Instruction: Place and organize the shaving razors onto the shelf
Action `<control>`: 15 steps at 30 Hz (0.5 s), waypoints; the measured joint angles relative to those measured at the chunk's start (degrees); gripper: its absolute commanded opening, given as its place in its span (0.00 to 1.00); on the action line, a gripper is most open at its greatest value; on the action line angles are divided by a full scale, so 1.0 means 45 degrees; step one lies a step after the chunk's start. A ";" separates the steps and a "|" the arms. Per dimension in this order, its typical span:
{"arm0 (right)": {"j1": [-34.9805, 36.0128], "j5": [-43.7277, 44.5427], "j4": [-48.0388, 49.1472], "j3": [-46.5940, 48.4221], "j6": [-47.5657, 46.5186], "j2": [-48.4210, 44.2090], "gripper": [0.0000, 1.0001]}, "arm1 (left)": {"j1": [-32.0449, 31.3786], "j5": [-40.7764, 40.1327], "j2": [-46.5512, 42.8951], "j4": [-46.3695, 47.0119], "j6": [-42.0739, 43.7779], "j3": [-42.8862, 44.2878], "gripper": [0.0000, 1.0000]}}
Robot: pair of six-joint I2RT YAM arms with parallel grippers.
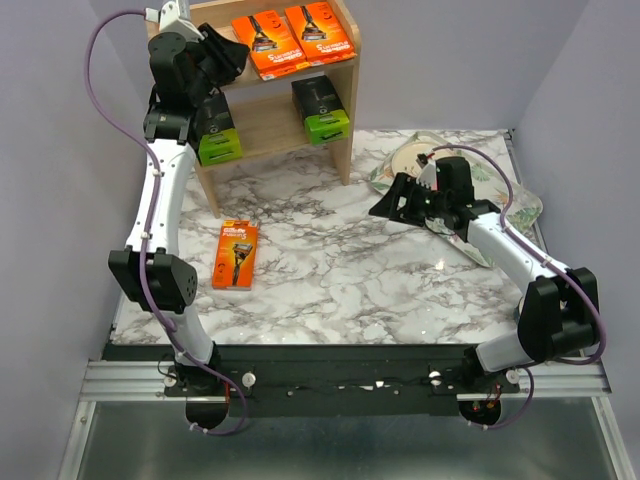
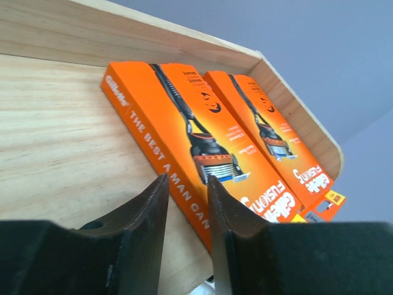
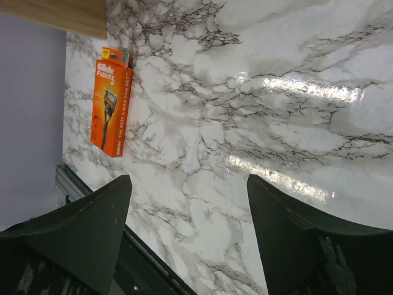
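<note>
While the left tool (image 2: 184, 181), fingers narrowly parted and holding nothing, hangs over the top tier of the shelf (image 1: 346, 120) beside two orange packs (image 1: 268, 42), two dark packs (image 1: 322, 108) sit on the lower tier, so four of five razors look placed. The last orange pack (image 1: 236, 254) lies on the worktop (image 1: 350, 280) just near of the shelf's left end, with nothing blocking it. The right tool (image 1: 385, 207), spread wide and empty, hovers beside a flowered tray (image 1: 525, 205) at the far right.

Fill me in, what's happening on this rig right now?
Razor packs are being shelved. Two orange packs lie on the top tier of the shelf, two dark packs on the lower. The left hand is at the top tier, narrowly open and empty. The right hand hangs open over the table. A fifth pack, orange, lies on the table, not yet shelved.
</note>
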 measured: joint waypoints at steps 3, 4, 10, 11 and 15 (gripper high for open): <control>-0.0083 0.0000 0.0010 -0.0141 0.0078 0.0000 0.83 | 0.0267 0.0019 -0.0228 -0.0078 -0.0126 -0.0272 0.40; -0.0102 0.0000 0.0005 -0.0160 0.0102 0.0000 0.82 | 0.0321 0.0019 -0.0277 -0.0078 -0.0155 -0.0330 0.47; -0.0121 -0.0321 0.0301 -0.0058 0.0325 0.0000 0.80 | 0.0427 0.0151 -0.0612 0.0155 -0.0165 -0.0573 0.70; -0.0112 -0.0690 0.0534 0.0165 0.0379 0.0000 0.80 | 0.0427 0.0238 -0.0695 0.0175 -0.0068 -0.0656 0.71; 0.0053 -0.1443 0.1224 0.1991 0.0423 0.0272 0.81 | 0.0311 0.1049 -0.1389 0.0243 0.0617 -0.1263 0.76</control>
